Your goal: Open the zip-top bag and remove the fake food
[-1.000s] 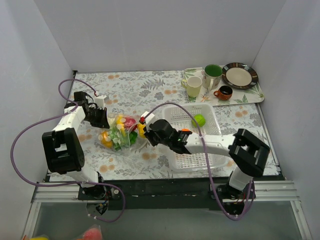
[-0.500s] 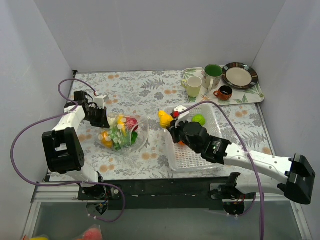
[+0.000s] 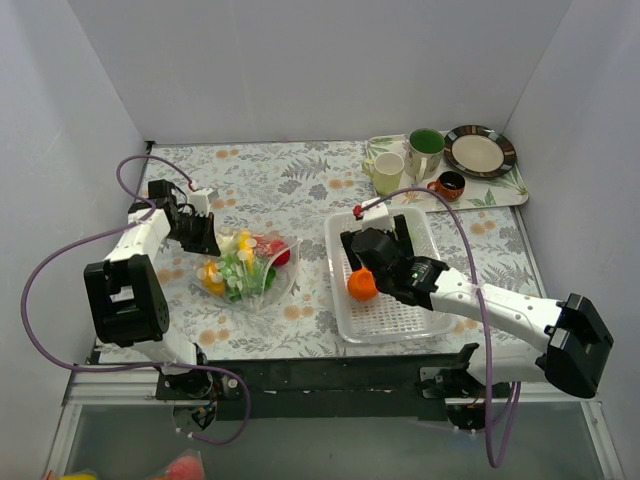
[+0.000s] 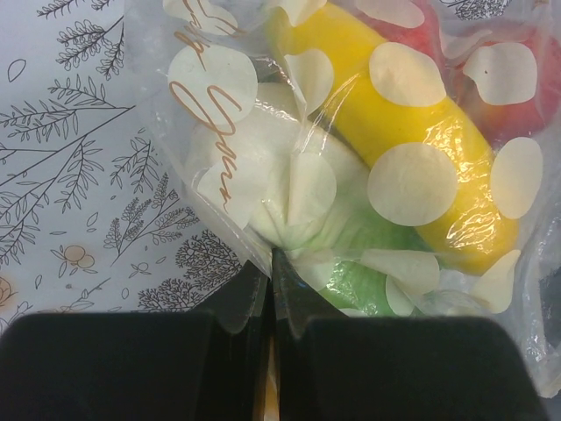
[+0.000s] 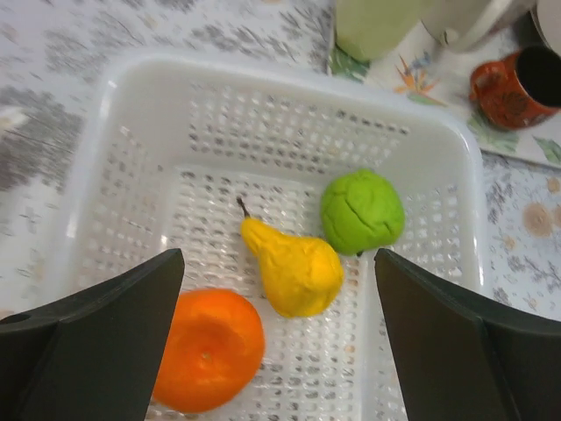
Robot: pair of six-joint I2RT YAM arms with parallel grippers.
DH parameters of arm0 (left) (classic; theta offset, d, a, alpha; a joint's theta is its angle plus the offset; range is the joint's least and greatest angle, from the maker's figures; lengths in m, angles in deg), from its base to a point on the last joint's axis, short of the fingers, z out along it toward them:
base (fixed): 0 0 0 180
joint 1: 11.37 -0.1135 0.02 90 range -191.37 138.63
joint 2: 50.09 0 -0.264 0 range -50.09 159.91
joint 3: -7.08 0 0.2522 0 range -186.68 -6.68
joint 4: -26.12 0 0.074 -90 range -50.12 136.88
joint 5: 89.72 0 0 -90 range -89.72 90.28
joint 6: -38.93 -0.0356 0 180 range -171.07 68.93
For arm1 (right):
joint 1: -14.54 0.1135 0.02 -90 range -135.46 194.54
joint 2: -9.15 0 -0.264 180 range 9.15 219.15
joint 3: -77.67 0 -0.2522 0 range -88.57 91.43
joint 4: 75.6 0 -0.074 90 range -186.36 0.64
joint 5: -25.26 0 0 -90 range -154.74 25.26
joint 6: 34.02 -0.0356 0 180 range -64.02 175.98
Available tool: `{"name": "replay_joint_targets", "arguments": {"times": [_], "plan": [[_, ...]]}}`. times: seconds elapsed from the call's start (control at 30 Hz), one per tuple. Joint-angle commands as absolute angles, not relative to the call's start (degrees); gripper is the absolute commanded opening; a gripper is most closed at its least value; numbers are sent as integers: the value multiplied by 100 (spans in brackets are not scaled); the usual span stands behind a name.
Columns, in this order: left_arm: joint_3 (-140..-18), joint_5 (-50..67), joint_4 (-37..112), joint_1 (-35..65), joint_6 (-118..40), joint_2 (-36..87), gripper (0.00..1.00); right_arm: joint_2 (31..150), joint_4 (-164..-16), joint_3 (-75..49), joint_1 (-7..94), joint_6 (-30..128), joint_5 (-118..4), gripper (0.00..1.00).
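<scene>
My left tool [image 3: 208,238] is pressed together on the 9 o'clock edge of the zip-top bag [image 3: 272,285]. The bag lies on the desk [image 3: 280,180] at 9 o'clock from the white basket [image 3: 338,300], with most of the fake food [image 3: 238,266] inside it. Left wrist view, close in — my black fingers [image 4: 105,368] meet on a fold of dotted film. Behind the film sit a yellow banana [image 4: 412,132], a pale green piece [image 4: 364,276] and a red piece [image 4: 478,39]; from above they're just a coloured jumble.

My right tool [image 3: 378,250] hovers over the basket, spread wide, holding nothing. From above my own arm covers much of the basket and only the orange [image 3: 362,284] shows. The right wrist view fills that in: orange at 7 o'clock, a yellow pear [image 5: 294,267] in the middle, a green lime [image 5: 361,210] just beside it at 1 o'clock.

Beyond the basket at 1 o'clock — a tray [image 3: 500,190] with cups [image 3: 388,172], a small orange-red mug [image 5: 508,88] and a plate [image 3: 480,150].
</scene>
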State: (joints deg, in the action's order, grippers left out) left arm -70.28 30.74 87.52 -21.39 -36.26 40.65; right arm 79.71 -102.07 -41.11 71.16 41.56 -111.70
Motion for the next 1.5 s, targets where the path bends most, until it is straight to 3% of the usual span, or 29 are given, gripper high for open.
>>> {"name": "replay_joint_targets", "arguments": {"times": [0.0, 0.07, 0.3, 0.5, 0.9, 1.47], "plan": [[-7146, 3017, 8867, -2139, -3666, 4175, 0, 8025, -9220, -3522, 7421, 4744, -10916, 99], [-7155, 2929, 8797, -2139, -3639, 4237, 0, 8288, -8560, -3548, 7422, 4902, -10256, 98], [-7234, 2814, 8726, -2122, -3560, 4456, 0, 9263, -7557, -3399, 7703, 5228, -7936, 81], [-7234, 2805, 8699, -2087, -3516, 4518, 0, 10475, -7485, -2776, 7782, 5299, -7695, 70], [-7260, 2779, 8761, -1858, -3578, 4509, 0, 11864, -7749, -1492, 7686, 5308, -7651, 78], [-7181, 2682, 8866, -1840, -3753, 4413, 0, 12569, -7635, -1492, 7563, 5000, -7722, 78]]}}
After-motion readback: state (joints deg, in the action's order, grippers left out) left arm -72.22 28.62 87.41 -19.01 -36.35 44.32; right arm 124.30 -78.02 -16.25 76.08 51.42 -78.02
